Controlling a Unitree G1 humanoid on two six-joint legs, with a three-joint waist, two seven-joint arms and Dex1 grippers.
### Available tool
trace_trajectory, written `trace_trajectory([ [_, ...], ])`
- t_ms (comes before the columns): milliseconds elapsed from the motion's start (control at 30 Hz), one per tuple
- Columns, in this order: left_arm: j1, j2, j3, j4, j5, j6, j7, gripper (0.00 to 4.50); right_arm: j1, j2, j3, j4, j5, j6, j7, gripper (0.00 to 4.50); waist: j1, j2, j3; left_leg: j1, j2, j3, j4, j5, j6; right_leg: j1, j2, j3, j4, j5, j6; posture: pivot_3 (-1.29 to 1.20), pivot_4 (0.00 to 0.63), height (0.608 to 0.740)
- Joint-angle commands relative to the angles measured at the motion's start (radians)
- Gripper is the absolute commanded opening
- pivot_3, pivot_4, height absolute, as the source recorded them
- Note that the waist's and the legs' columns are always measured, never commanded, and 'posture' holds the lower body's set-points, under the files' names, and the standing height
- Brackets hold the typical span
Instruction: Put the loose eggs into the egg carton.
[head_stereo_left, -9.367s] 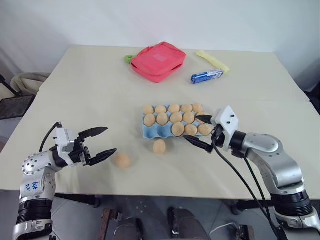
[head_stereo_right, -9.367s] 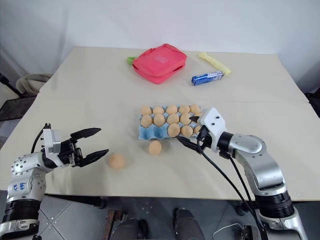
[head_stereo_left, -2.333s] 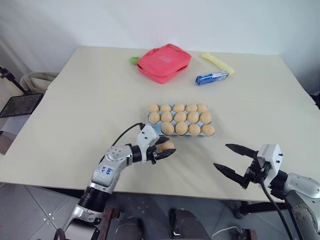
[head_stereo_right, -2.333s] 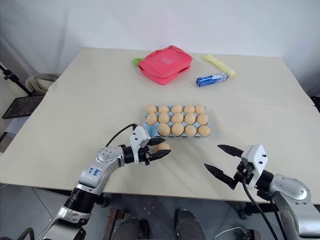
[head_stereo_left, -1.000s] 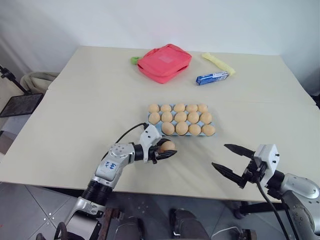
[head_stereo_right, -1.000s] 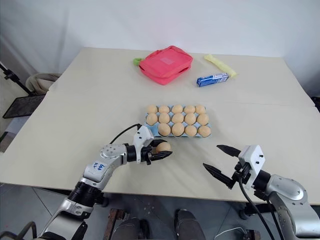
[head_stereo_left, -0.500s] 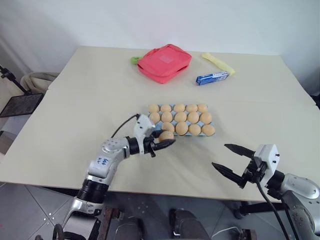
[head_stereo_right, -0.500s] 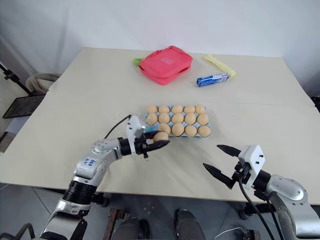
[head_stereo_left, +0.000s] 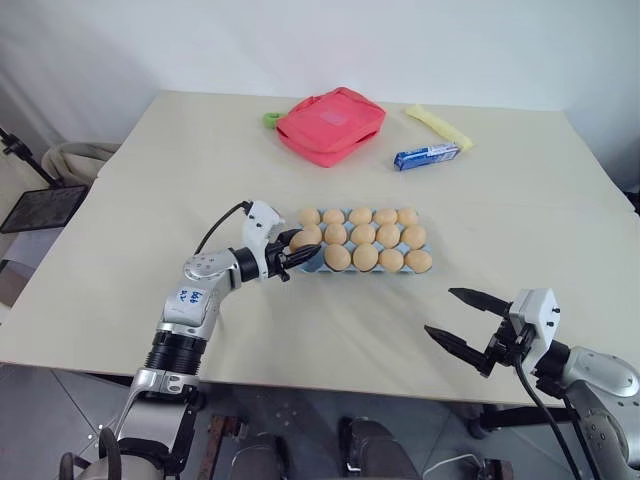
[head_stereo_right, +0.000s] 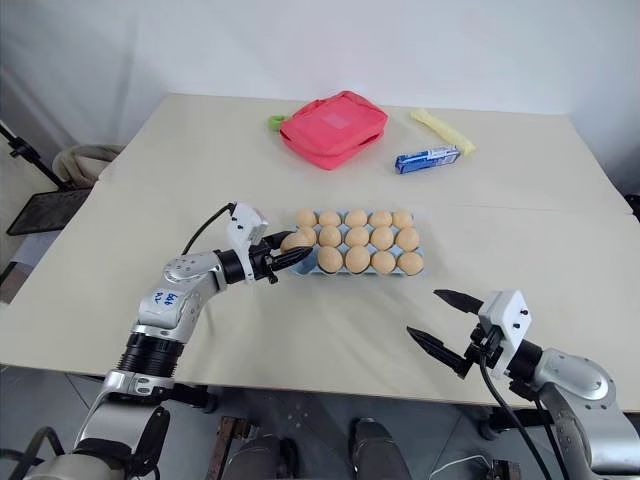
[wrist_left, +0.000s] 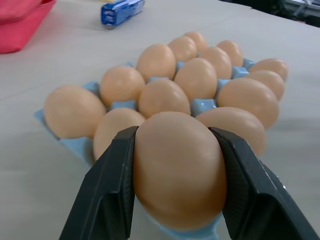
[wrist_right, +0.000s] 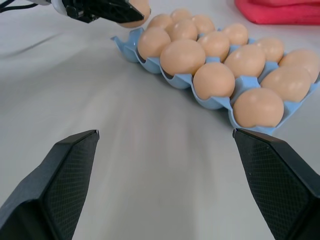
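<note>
Egg clamped between left gripper fingers, over egg carton corner; right gripper spread.

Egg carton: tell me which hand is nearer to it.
Left. The left hand, holding an egg, is at the egg carton's near-left corner; the right hand hangs open off to its near-right, well apart.

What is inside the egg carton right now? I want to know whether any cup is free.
The egg carton holds fourteen eggs. The left gripper is shut on an egg over the near-left corner; that cup is partly in view, and it is empty.
</note>
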Motion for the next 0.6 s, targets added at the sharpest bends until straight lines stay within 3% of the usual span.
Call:
trace_trajectory([
  [33,-0.017,0.008,-0.027,0.005,0.031,-0.044,-0.022,1.84,0.001,-0.003,-0.031,0.002,0.001,-0.029,0.01,4.5,0.0,0.0,0.0,0.0,0.0,0.0,0.0,0.0,0.0,0.0,0.0,0.0,0.0,0.0,0.0,0.0,0.15,0.74],
  [300,-0.018,0.028,-0.018,-0.021,0.028,-0.02,-0.028,4.42,0.02,-0.008,-0.044,0.004,0.005,-0.042,0.013,4.5,-0.001,0.0,0.0,0.001,0.0,0.0,0.0,0.0,0.0,0.0,0.0,0.0,0.001,0.0,0.0,0.0,0.15,0.74],
  [600,0.064,0.149,0.099,-0.221,-0.176,0.143,-0.176,4.48,0.026,-0.012,-0.053,-0.007,0.013,-0.033,0.015,4.5,-0.002,0.0,0.0,0.001,0.001,0.0,-0.001,0.0,-0.001,0.0,0.0,0.0,0.001,0.0,-0.001,0.0,0.15,0.74],
])
